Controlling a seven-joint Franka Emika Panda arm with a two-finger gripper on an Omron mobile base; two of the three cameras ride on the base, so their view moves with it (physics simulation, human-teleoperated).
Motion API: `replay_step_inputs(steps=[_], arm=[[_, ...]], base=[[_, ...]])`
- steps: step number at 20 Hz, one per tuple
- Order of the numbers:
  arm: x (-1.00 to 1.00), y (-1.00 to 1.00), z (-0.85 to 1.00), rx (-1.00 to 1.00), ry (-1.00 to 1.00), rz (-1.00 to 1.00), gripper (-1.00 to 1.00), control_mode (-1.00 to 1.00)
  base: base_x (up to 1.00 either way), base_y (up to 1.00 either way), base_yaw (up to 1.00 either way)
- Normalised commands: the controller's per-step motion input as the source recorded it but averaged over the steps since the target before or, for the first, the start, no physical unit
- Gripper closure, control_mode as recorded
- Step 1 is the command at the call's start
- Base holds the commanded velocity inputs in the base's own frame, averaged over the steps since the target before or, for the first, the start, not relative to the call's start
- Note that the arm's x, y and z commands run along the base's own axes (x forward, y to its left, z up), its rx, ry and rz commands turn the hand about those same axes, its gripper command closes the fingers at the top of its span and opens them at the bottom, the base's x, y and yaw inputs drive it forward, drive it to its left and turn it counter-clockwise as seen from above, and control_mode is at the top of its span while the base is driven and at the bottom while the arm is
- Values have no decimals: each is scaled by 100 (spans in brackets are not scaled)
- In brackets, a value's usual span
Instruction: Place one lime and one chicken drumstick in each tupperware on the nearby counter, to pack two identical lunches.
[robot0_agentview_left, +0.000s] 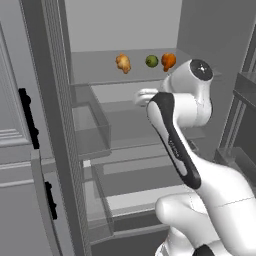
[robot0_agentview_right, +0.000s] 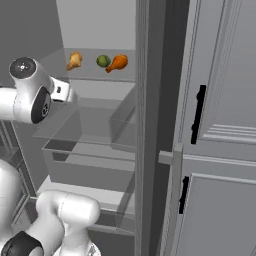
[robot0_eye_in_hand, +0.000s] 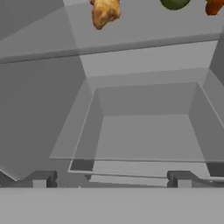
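On the upper shelf of an open fridge lie a green lime (robot0_agentview_left: 151, 61) (robot0_agentview_right: 103, 61) (robot0_eye_in_hand: 175, 3), a pale golden chicken drumstick (robot0_agentview_left: 123, 63) (robot0_agentview_right: 74, 60) (robot0_eye_in_hand: 104, 12) to its left, and a darker orange drumstick (robot0_agentview_left: 168, 61) (robot0_agentview_right: 117, 63) (robot0_eye_in_hand: 213, 6) to its right. My gripper (robot0_eye_in_hand: 110, 180) is open and holds nothing. It points into the fridge below that shelf, toward a clear drawer (robot0_eye_in_hand: 144, 131). The white hand (robot0_agentview_left: 144, 96) (robot0_agentview_right: 61, 90) sits one level under the food. The tupperware and the counter are out of view.
The glass shelf edge (robot0_agentview_left: 125, 80) (robot0_agentview_right: 100, 78) runs just above the hand. Clear bins and lower shelves (robot0_agentview_left: 95, 130) (robot0_agentview_right: 120, 125) stack beneath. The open door's edge (robot0_agentview_left: 50, 125) (robot0_agentview_right: 150, 125) and grey panels with black handles (robot0_agentview_left: 27, 117) (robot0_agentview_right: 197, 115) flank the opening.
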Motion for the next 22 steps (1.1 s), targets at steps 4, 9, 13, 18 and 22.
replay_step_inputs(steps=[4, 9, 13, 18, 22], arm=[[64, 4, 84, 0, -8, 0, -100, -100], [80, 9, 62, 0, -2, 0, -100, -100], [100, 29, 2, 0, -4, 0, -100, -100], [96, 35, -24, 0, -2, 0, -100, -100], [67, 15, -4, 0, 0, 0, -100, -100]], base=[[0, 0, 0], [0, 0, 0], [0, 0, 0], [0, 0, 0], [0, 0, 0]])
